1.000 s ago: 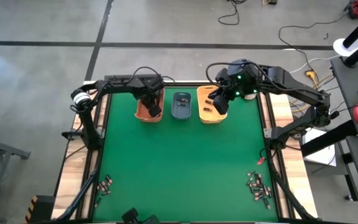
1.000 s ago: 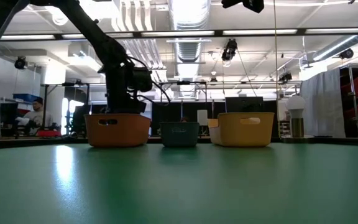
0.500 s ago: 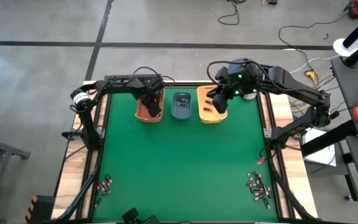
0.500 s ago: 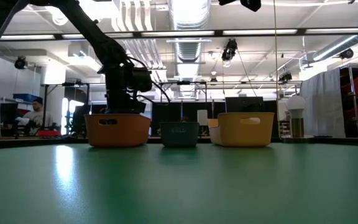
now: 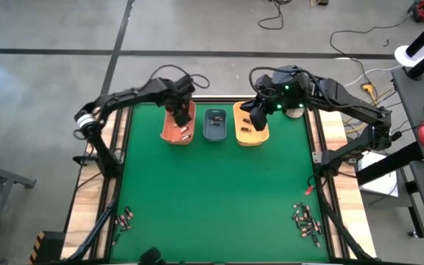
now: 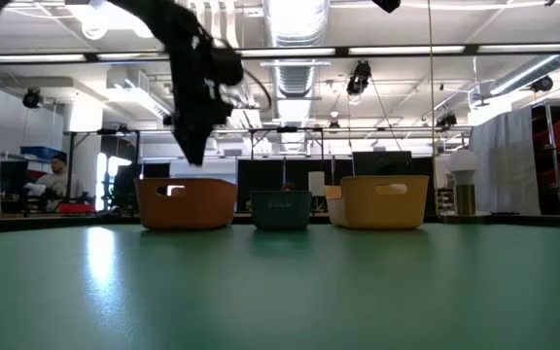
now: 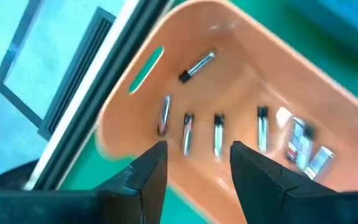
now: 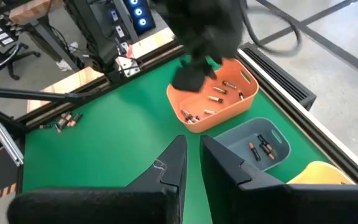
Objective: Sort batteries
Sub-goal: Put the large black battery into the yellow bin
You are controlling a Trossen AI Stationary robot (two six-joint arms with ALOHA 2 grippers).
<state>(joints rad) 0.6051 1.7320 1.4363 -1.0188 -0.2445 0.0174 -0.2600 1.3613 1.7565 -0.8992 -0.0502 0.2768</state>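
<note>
Left gripper (image 7: 191, 163) above orange bin (image 5: 176, 129), fingers parted, nothing between them. Seven or so batteries (image 7: 217, 133) lie loose on orange bin floor. Right gripper (image 8: 192, 163) above yellow-orange bin (image 5: 252, 124), fingers narrowly parted, nothing held. Blue-grey bin (image 5: 215, 124) beside orange bin, between it and yellow-orange bin, few batteries inside. Two loose battery clusters (image 5: 306, 221) on green table (image 5: 212, 191), well apart from orange bin, at near corners.

A green table (image 5: 212, 191) carries three bins (image 5: 214, 125) at the far edge and loose batteries (image 5: 306, 221) at both near corners.
</note>
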